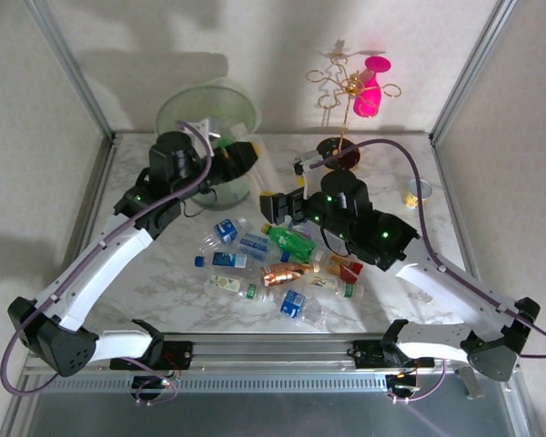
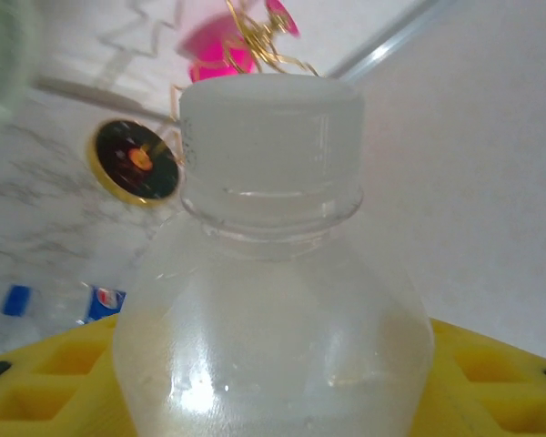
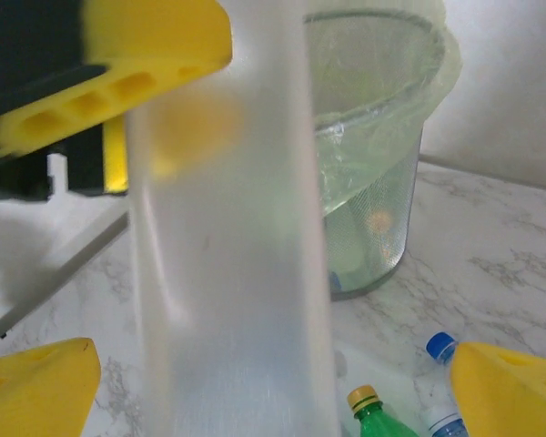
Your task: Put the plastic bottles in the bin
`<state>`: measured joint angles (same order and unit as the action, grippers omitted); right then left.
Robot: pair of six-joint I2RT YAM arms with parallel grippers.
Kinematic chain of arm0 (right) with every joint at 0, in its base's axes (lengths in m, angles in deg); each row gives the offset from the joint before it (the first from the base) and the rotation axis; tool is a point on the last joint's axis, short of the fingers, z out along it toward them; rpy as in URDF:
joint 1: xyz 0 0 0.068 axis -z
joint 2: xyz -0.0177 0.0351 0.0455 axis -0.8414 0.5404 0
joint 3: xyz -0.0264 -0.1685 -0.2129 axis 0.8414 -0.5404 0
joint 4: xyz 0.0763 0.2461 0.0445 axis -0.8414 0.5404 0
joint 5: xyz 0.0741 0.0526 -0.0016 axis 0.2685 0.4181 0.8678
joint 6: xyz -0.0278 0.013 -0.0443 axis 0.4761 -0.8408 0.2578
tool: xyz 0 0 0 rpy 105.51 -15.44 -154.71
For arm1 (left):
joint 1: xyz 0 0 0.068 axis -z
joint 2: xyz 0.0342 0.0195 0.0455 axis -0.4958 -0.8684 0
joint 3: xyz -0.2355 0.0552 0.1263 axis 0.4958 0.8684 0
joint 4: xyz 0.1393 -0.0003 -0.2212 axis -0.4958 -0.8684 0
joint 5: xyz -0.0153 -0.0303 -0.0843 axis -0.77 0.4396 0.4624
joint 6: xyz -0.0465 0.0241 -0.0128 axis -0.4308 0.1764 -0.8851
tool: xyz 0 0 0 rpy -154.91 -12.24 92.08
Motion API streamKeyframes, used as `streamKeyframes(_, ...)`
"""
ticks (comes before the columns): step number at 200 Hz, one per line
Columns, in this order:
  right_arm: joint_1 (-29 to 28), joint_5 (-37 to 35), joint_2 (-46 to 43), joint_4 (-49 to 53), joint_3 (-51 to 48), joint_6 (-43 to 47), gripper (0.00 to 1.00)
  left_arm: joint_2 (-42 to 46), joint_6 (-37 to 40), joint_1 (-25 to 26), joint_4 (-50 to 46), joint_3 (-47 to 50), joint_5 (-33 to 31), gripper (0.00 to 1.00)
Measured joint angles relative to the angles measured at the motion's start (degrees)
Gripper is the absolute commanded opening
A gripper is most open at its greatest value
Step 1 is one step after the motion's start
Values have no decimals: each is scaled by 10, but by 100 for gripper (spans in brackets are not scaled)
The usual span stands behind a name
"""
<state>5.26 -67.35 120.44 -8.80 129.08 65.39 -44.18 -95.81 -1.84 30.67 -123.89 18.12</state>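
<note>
Our left fingers (image 2: 45, 382) pinch the clear bottle (image 2: 273, 309) so we can drop it in the bin (image 3: 378, 182). Our right fingers (image 3: 514, 387) are spread wide.

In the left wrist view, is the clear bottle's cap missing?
No, a white cap sits on the neck of the clear bottle.

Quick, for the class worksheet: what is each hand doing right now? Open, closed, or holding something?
Left hand: closed on a clear white-capped bottle.
Right hand: open, its fingers wide apart on either side of that bottle, not gripping it.
</note>
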Motion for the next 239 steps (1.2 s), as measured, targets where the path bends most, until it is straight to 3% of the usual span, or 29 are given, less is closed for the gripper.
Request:
streamKeyframes(23, 0, 2, -27, -3, -1, 0, 99, -4, -4, -31, -15, -23, -10, 41)
streamKeyframes(68, 0, -9, -76, -13, -8, 4, 99, -33, -17, -128, -34, -119, -99, 41)
streamKeyframes(99, 0, -16, -75, -13, -9, 16, 99, -66, -31, -162, -32, -162, -145, 42)
streamKeyframes(163, 0, -36, -64, -2, -10, 39, 99, -273, -1, -180, -82, -387, -216, 40)
streamKeyframes(239, 0, -105, -66, 5, -21, 56, 99, -355, 22, -178, -188, -398, -216, 43)
